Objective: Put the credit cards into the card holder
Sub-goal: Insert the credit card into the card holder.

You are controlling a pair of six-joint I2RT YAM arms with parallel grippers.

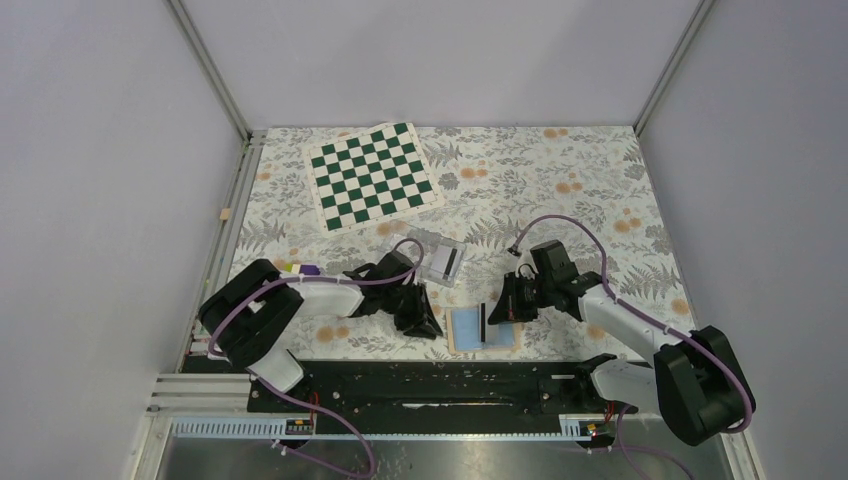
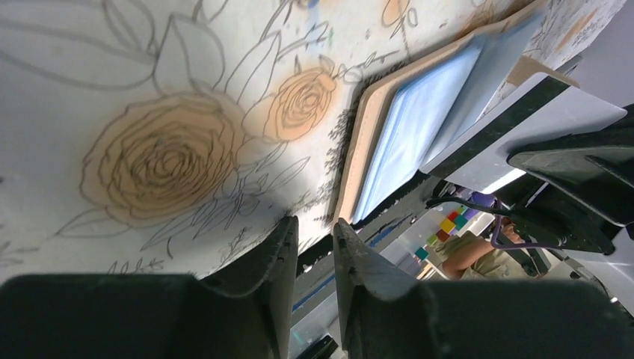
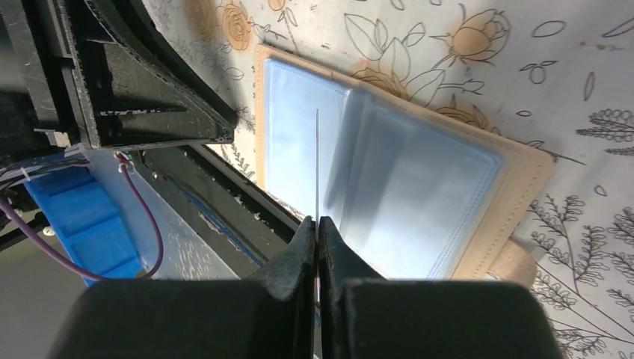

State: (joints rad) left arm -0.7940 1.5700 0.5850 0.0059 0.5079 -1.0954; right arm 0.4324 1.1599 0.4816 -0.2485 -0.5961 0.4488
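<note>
Card holder (image 3: 512, 194), opened flat with blue pockets up at the table's (image 1: 560, 200) near edge; right gripper (image 3: 317, 224) clamped on one credit card (image 2: 546, 120), edge-on above its fold; left gripper (image 2: 314, 224) narrowly apart, empty, just beside it; likely risk: unpinned holder could slide, card missing its pocket.

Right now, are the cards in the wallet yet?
Done: the tan folding wallet lies open, blue inside up. In hand: the right pincer pinches one thin pale card over it. To do: sliding it into a pocket; the left pincer holds nothing.
</note>
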